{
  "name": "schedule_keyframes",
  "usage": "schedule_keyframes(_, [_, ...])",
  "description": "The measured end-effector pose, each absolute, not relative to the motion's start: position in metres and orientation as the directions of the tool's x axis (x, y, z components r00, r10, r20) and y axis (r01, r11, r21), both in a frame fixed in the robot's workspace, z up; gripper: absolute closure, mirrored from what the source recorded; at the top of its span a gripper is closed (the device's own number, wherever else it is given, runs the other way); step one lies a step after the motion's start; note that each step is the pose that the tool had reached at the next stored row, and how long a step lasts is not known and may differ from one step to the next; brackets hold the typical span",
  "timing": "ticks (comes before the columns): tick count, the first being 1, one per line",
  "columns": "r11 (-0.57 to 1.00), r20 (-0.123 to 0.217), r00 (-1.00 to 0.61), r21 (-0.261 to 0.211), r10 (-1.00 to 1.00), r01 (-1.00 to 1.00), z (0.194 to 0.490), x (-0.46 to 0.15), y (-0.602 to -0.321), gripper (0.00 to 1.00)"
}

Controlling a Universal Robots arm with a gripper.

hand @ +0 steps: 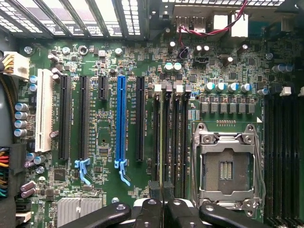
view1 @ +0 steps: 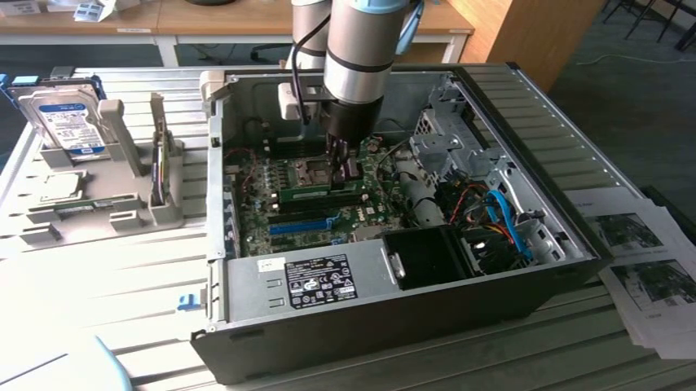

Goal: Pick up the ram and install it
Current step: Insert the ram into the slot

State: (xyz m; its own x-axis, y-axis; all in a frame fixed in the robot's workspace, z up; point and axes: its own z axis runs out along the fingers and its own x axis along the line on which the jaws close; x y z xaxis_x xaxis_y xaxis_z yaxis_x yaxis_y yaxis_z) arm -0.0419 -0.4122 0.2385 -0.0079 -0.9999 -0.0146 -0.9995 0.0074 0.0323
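The ram (view1: 308,194) is a thin green stick standing on edge on the motherboard inside the open computer case (view1: 566,187). In the wrist view the ram (hand: 161,142) shows edge-on as a slim pale line along the black memory slots (hand: 175,142) beside the CPU socket. My gripper (view1: 345,169) reaches straight down into the case at the stick's end on the exterior view's right. The black fingers (hand: 147,211) of the gripper (hand: 163,209) are drawn close together, shut on the ram's end. Whether the stick sits fully in its slot I cannot tell.
A silver hard drive (view1: 65,122) stands in a grey holder (view1: 120,204) on the exterior view's left. Around the slots are a bright blue slot strip (hand: 121,118), the open CPU socket (hand: 228,171), a black fan (view1: 429,257), cables and the drive cage (view1: 451,138). Printed sheets (view1: 653,269) lie right of the case.
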Motion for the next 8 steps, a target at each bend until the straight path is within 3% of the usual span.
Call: schedule_keyframes(8, [0.007, -0.014, -0.008, 0.032, -1.000, -0.999, 0.2350, -0.0420, -0.4123, 0.89])
